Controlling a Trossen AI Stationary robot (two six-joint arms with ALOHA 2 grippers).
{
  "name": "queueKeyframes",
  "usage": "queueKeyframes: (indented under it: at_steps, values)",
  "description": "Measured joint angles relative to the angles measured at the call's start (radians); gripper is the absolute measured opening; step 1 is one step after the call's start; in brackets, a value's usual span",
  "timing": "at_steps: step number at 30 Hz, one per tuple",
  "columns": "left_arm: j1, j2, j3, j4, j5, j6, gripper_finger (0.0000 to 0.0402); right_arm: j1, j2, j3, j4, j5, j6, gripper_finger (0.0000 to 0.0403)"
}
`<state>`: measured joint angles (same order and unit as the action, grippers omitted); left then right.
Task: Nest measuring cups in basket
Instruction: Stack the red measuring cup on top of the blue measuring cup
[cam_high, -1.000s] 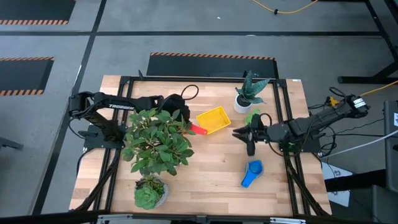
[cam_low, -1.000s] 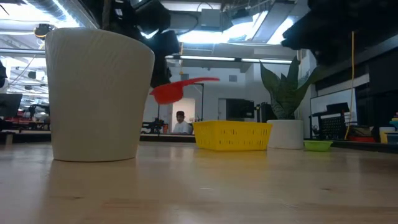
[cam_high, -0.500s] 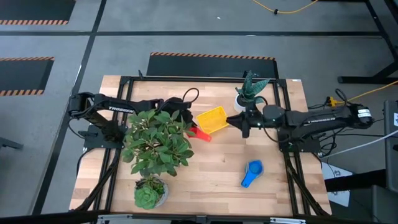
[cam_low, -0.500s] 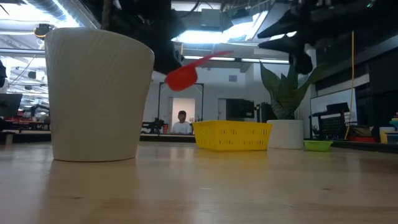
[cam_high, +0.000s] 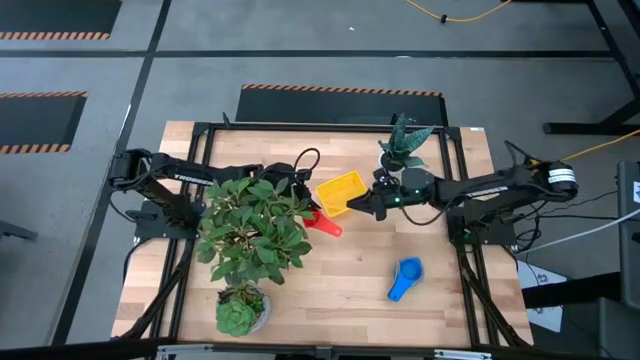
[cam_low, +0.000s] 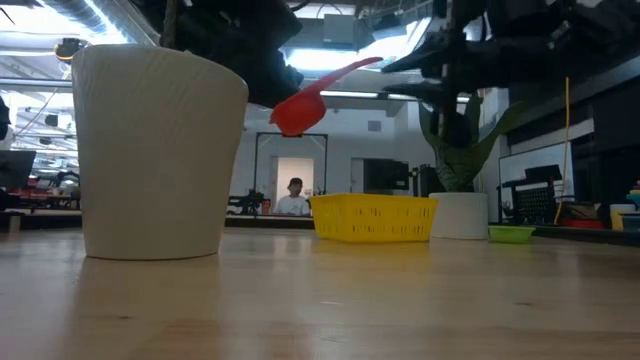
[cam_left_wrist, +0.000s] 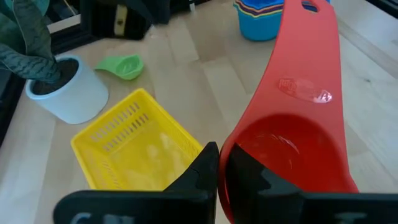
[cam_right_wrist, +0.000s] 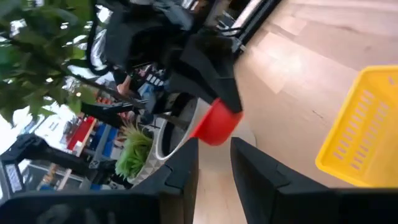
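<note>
The left arm is reaching in from nine o'clock across the high view, its forearm passing behind the big leafy plant, and the left gripper is holding its fingers pressed together on the rim of the red measuring cup. The cup is hanging in the air above the table, bowl toward the gripper and flat handle slanting up and away, as the low view is showing. It is sitting just at seven o'clock of the yellow basket, which is resting on the wood near the table's middle, toward twelve o'clock.

The right arm is stretching in from three o'clock, nearly level, elbow out past the table edge. The right gripper is hovering just beside the basket's four-o'clock corner, fingers parted by a narrow gap and gripping nothing; in its wrist view the red cup is showing between the two fingers, farther off.

A stack of cups with a blue cup outermost is lying at five o'clock on the table. A green cup is lying beside the white pot of the spiky plant at one o'clock.
</note>
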<state>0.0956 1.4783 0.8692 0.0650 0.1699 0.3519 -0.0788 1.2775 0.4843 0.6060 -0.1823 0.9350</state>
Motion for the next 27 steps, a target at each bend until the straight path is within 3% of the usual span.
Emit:
queueKeyframes:
  at_steps: [7,14,18,27]
  values:
    - [0.0,0.0,0.0,0.0,-0.002,0.0,0.0012,0.0,0.119,0.01,0.116,-0.032,0.007,0.0098]
    - [0.0,0.0,0.0,0.0,-0.052,0.0,0.0012,0.0,0.207,0.106,0.124,-0.147,0.005,0.0098]
    - [0.0,0.0,0.0,-0.001,-0.055,-0.001,0.0012,0.0,0.245,0.155,0.11,-0.163,0.004,0.0098]
    - [0.0,0.0,0.0,0.003,-0.13,-0.003,0.0012,0.019,0.315,0.189,0.095,-0.271,0.007,0.0098]
